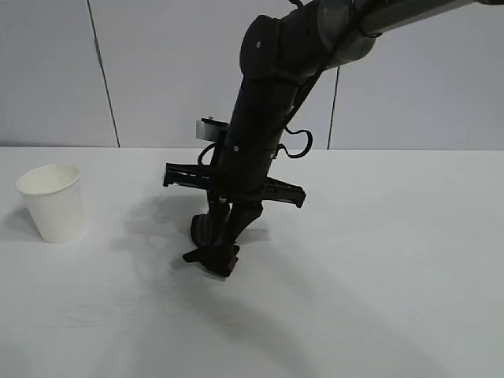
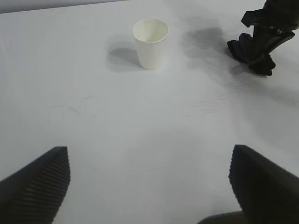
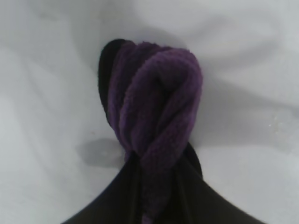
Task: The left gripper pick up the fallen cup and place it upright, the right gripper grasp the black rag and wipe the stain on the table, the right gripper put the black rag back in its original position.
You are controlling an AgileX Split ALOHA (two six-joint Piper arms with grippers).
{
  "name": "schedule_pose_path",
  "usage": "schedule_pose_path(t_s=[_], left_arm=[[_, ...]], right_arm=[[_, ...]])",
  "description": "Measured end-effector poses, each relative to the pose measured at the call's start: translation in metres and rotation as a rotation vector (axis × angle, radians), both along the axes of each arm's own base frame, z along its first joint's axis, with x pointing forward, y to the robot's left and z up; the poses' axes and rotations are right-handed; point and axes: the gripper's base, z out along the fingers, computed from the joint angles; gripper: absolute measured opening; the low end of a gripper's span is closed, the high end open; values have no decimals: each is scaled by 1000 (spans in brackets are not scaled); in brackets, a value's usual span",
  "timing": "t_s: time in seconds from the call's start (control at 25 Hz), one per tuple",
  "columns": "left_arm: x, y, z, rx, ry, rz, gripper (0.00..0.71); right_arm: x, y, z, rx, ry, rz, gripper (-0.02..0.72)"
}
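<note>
The white paper cup point(image 1: 52, 202) stands upright at the left of the white table point(image 1: 378, 299); it also shows in the left wrist view point(image 2: 150, 43). My right gripper point(image 1: 216, 250) points down at the table's middle, shut on the black rag point(image 1: 213, 258), which is pressed on the surface. In the right wrist view the rag's purple folds point(image 3: 156, 121) bulge out beyond my fingers point(image 3: 117, 196). The rag and right gripper show far off in the left wrist view point(image 2: 254, 53). My left gripper point(image 2: 149, 182) is open and empty above bare table, well short of the cup. No amber stain is visible.
A grey panelled wall point(image 1: 157, 71) runs behind the table. The right arm's shadow point(image 1: 260, 331) falls on the table towards the front.
</note>
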Motion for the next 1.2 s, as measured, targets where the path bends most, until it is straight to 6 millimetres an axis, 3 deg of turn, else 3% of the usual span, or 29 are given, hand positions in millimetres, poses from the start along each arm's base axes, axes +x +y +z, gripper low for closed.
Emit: schedule_pose_path(t_s=[0.08,0.32,0.52,0.64,0.76,0.92,1.08,1.2], left_arm=[[0,0,0,0,0,0,664],[0,0,0,0,0,0,664],[0,0,0,0,0,0,664],[0,0,0,0,0,0,664],[0,0,0,0,0,0,664],[0,0,0,0,0,0,664],[0,0,0,0,0,0,664],[0,0,0,0,0,0,664]], right_arm=[[3,2,5,11,-25,-1,134],[14,8,26,54,-97,-7,498],[18,-1,40,21,-65,1,549],[23,-9,60,-20,-101,23,552],[24,-17,96,-55,-196,39,555],[12,-29,162,-59,-327,42,555],[-15,-49,234,-42,-472,30,555],[-47,-67,293,3,-595,29,555]])
